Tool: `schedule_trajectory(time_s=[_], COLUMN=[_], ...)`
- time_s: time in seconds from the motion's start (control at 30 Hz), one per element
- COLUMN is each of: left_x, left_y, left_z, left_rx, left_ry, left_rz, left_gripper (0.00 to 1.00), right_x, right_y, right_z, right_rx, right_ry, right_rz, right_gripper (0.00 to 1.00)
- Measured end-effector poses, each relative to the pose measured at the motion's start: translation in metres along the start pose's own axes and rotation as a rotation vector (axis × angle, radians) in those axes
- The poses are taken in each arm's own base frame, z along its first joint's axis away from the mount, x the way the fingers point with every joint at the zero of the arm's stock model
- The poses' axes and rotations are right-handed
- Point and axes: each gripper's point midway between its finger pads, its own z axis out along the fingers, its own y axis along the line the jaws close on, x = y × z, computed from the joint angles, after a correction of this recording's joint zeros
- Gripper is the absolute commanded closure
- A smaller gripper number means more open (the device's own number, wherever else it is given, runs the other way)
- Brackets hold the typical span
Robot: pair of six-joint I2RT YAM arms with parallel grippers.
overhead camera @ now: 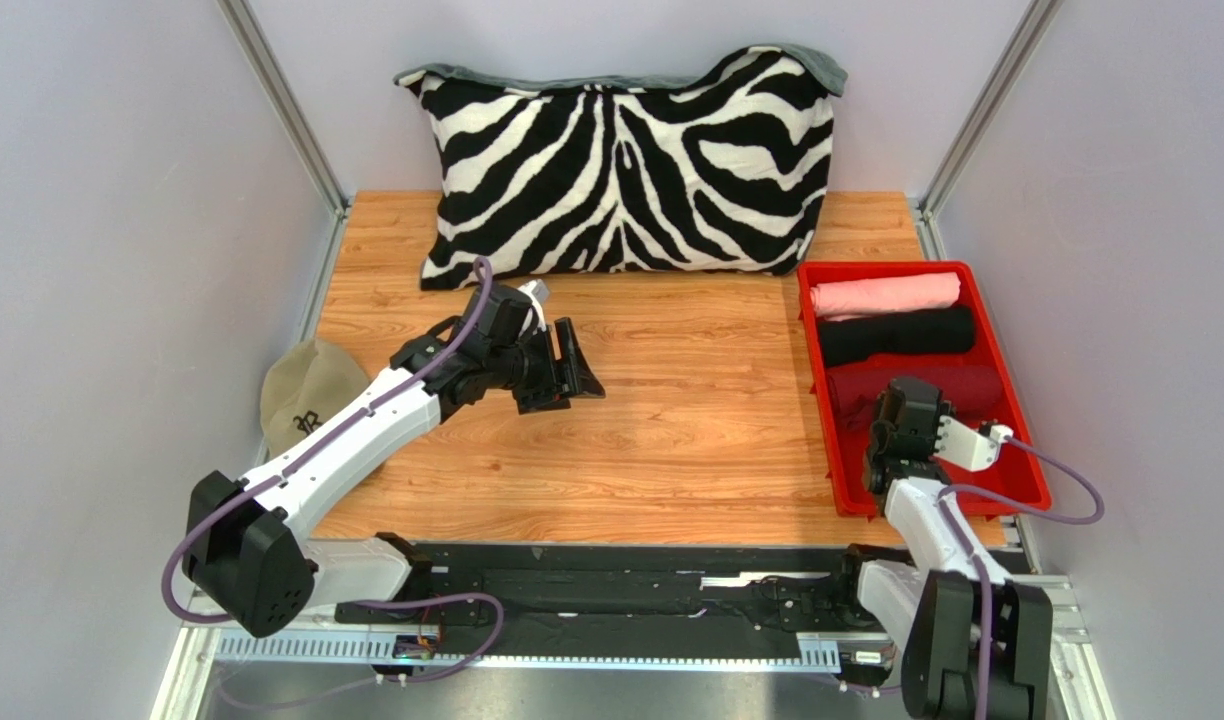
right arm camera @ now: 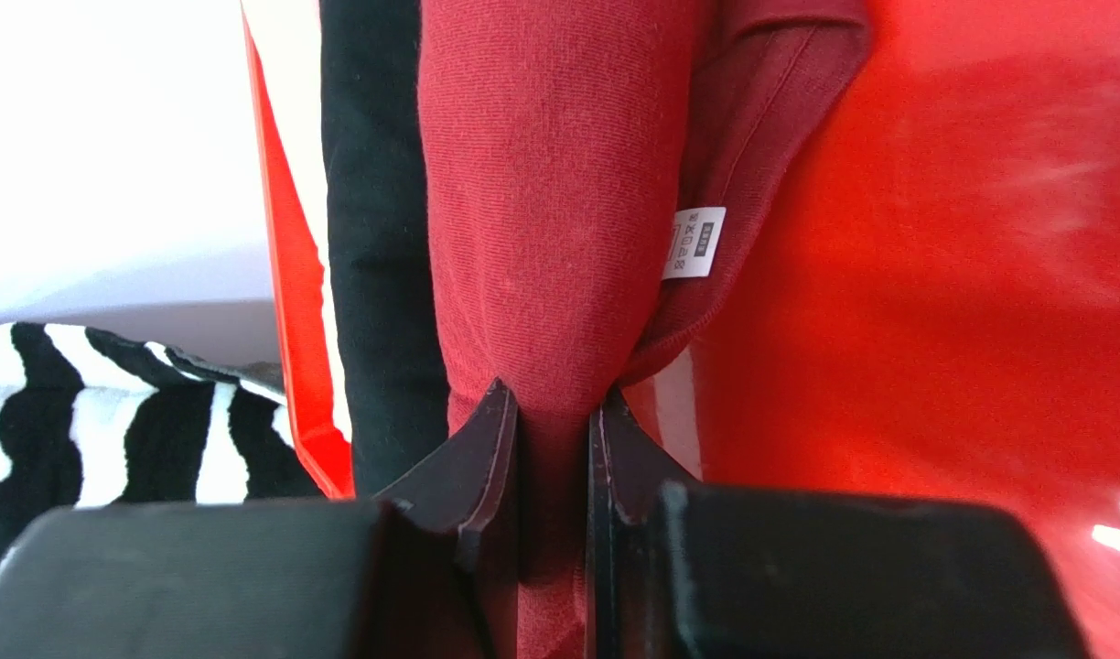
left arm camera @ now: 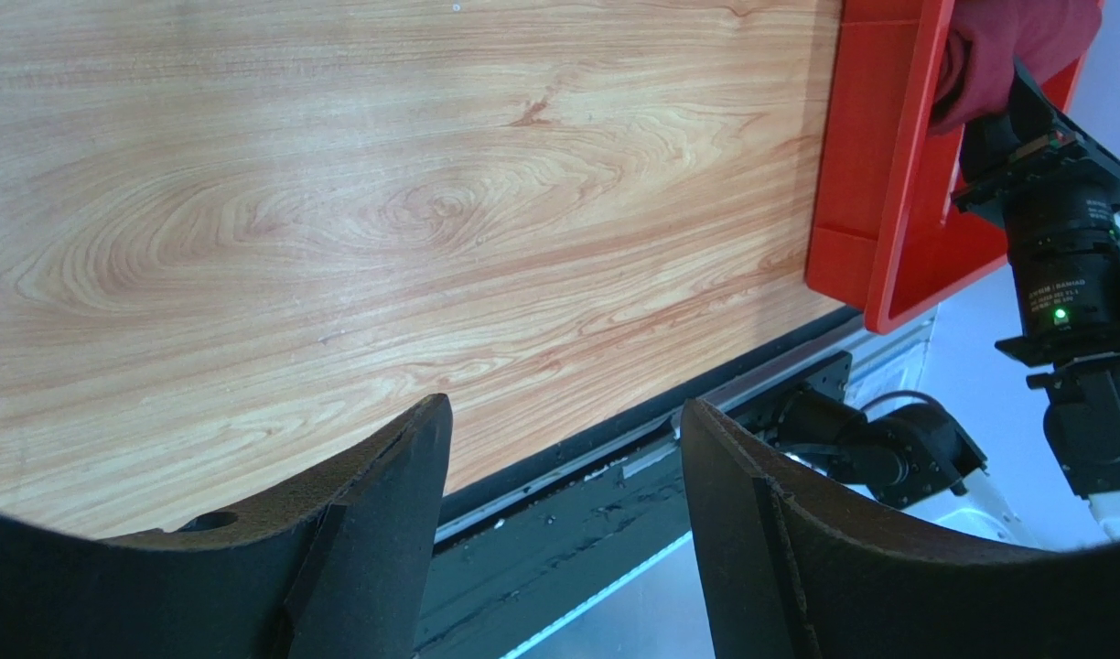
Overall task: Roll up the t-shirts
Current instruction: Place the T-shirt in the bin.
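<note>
Basically you're at the tail end: all three shirts sit in the red tray (right arm camera: 964, 275) at the right side of the table (overhead camera: 678, 435). The pink t-shirt (overhead camera: 884, 293) is rolled and lies at the far end. The black t-shirt (overhead camera: 896, 333) is rolled just beside it, and the maroon t-shirt (right arm camera: 552, 179) comes next, a little apart from the black one.

Right gripper (right arm camera: 552, 405) is down in the tray, fingers pinched onto the near end of the maroon cloth with only a thin fold between them. Maroon looks rolled too, but the wrist view shows a loose hem flap with the care label (right arm camera: 695, 243) hanging toward the bare tray floor, so I'd call that roll not quite tidy.

Left gripper (left arm camera: 563, 412) hovers over the middle of the table, jaws well apart, nothing between them.

I see no other shirt outside the tray. My read is that what's left for you is letting go of the maroon one, maybe tucking that flap, and pulling clear.

Surface is a flat, smooth wood-grain top, probably slick enough for cloth to slide. Zebra pillow (overhead camera: 626, 165) stands at the back edge and the khaki cap (overhead camera: 306, 393) sits at the left edge — neither is yours to touch. Pale grey panels (overhead camera: 122, 225) close the cell in on the left, back and right, so room looks tight around the tray; its near end is clear of cloth
</note>
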Motion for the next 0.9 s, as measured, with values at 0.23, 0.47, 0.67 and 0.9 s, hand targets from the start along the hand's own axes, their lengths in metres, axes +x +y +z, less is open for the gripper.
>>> schedule_trajectory(time_s=[0.23,0.47,0.67,0.9], left_x=[-0.002,-0.001,0.0,0.0], left_y=[-0.001,-0.001,-0.002,-0.002], left_z=[0.006,0.012,0.013,0.013], left_rx=[0.008,0.012,0.015,0.017], left_ry=[0.003,0.019,0.026,0.024], left_rz=[0.0,-0.002,-0.004,-0.004], left_gripper=[0.29,0.29,0.29,0.29], right_x=[0.013,0.02,0.022,0.024], right_y=[0.006,0.024,0.02,0.02], right_z=[0.026,0.037,0.045,0.051], right_rx=[-0.039,-0.148,-0.182,-0.231], right_ry=[0.082,0.124,0.155,0.2], right_rz=[0.001,-0.008,-0.005,0.02], right_gripper=[1.0,1.0,0.97,0.5])
